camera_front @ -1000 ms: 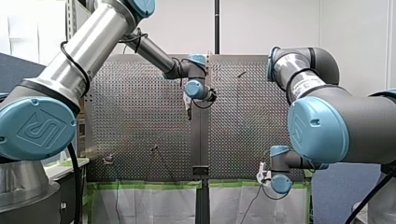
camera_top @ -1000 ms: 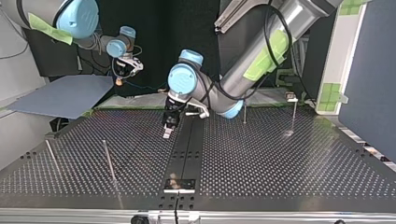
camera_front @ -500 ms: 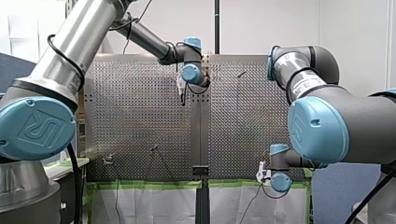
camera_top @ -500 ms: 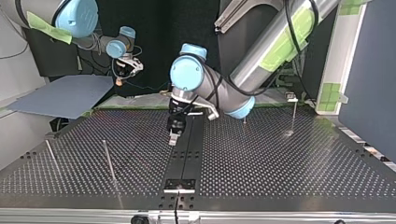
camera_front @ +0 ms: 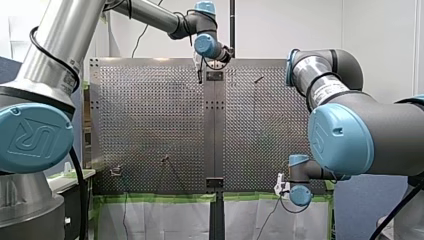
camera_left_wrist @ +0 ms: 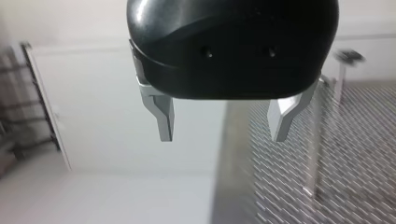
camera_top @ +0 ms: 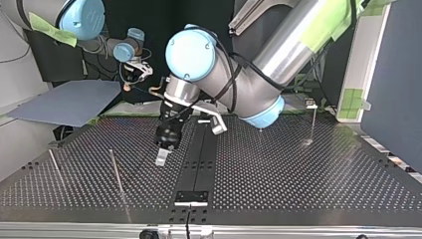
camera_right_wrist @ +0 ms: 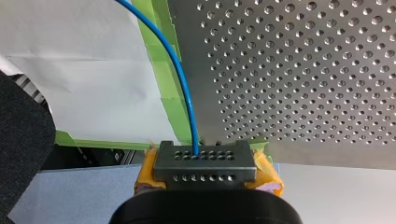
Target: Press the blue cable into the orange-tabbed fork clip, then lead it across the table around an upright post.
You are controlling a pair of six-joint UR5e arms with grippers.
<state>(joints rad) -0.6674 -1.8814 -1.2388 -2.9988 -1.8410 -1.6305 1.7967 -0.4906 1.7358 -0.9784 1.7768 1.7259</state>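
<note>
Right pincer (camera_right_wrist: 205,164) clamps the blue cable (camera_right_wrist: 179,70), which leads ahead.

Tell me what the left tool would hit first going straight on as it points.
Probably the perforated table: in the top view my left tool, open, tilts down at bare holes beside the black centre strip. Depth is unclear; nothing else stands in line.

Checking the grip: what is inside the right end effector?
The blue cable enters the right end effector between yellow pads; its clamped stretch is hidden from view.
</note>
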